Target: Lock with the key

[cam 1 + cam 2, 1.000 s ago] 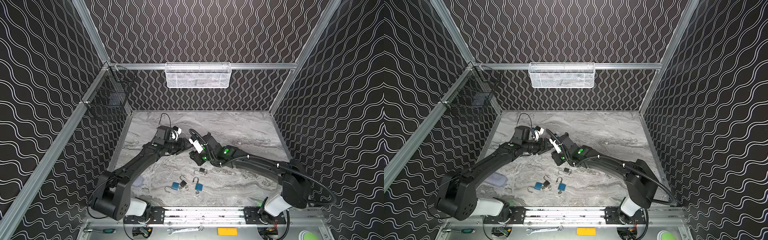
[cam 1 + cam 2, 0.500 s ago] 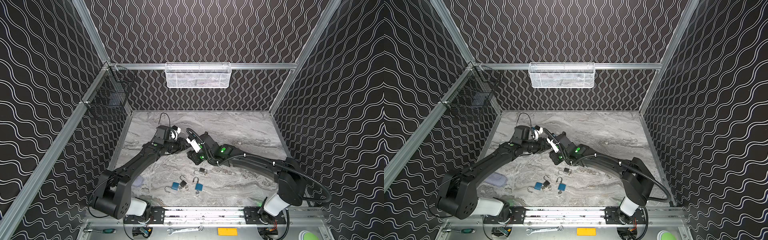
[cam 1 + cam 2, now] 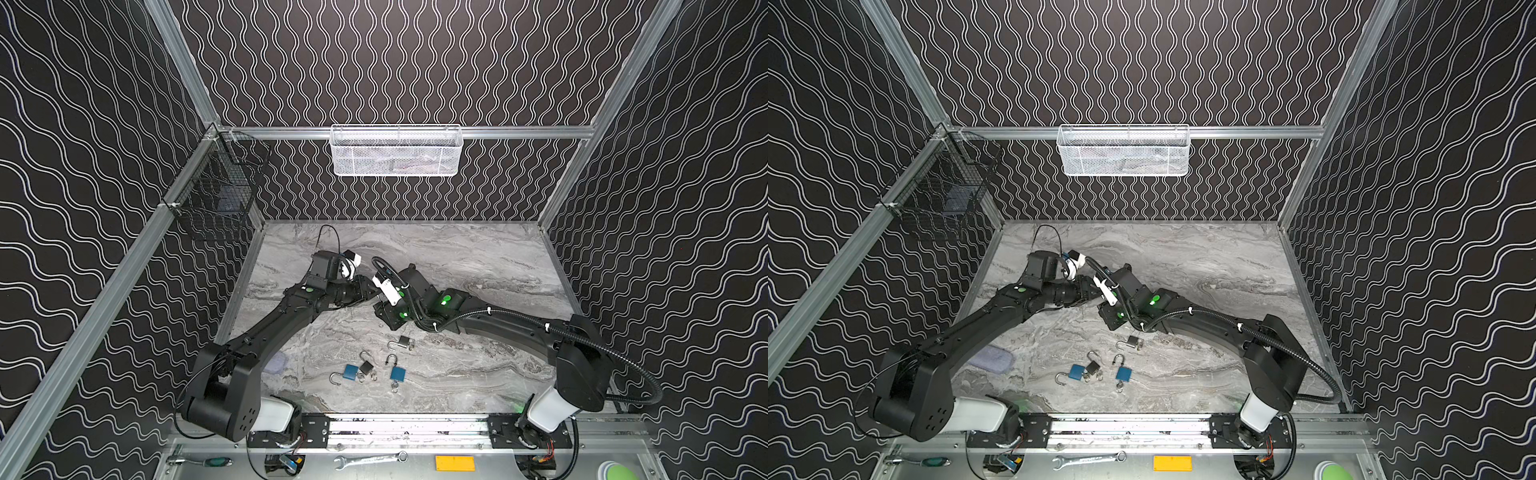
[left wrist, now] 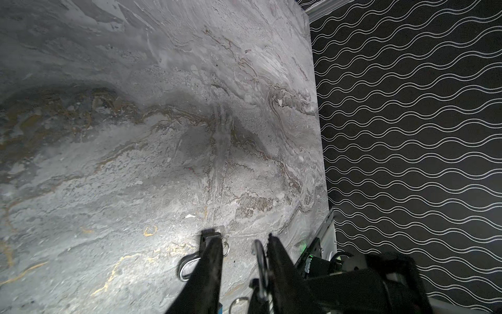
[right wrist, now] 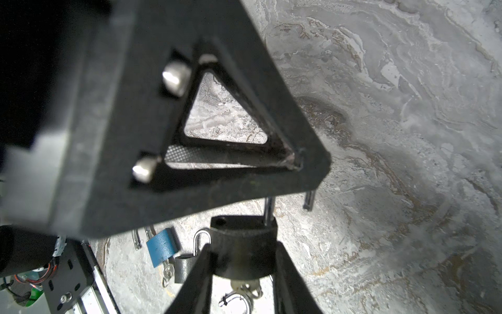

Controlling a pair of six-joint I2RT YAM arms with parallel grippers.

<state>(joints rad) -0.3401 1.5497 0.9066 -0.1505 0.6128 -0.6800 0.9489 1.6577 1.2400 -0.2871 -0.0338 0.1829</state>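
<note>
A: Marbled grey bench point(image 3: 478, 257), black wavy walls point(image 3: 415, 62). Where's the padlock point(image 5: 239, 233)?
B: Clamped in the right tool point(image 5: 241, 247), raised above the bench, key point(image 5: 244, 288) in its underside. The left tool point(image 4: 241, 244) stands narrow about the open shackle point(image 5: 269, 209), a gap showing.
A: Advice?
B: Swing the free leg point(image 5: 309, 201) over its hole point(image 5: 221, 223), then press straight down. No writing legible.

The walls point(image 3: 415, 62) around me are black with white wavy lines, framed by aluminium rails point(image 3: 519, 132). A white mesh basket point(image 3: 395, 151) hangs on the rear one. Left of that basket, a black wire basket point(image 3: 216, 187) hangs at the corner. Below the white mesh basket spreads the grey marble-patterned tabletop point(image 3: 457, 257); past its near edge lies a wrench point(image 3: 370, 459).
</note>
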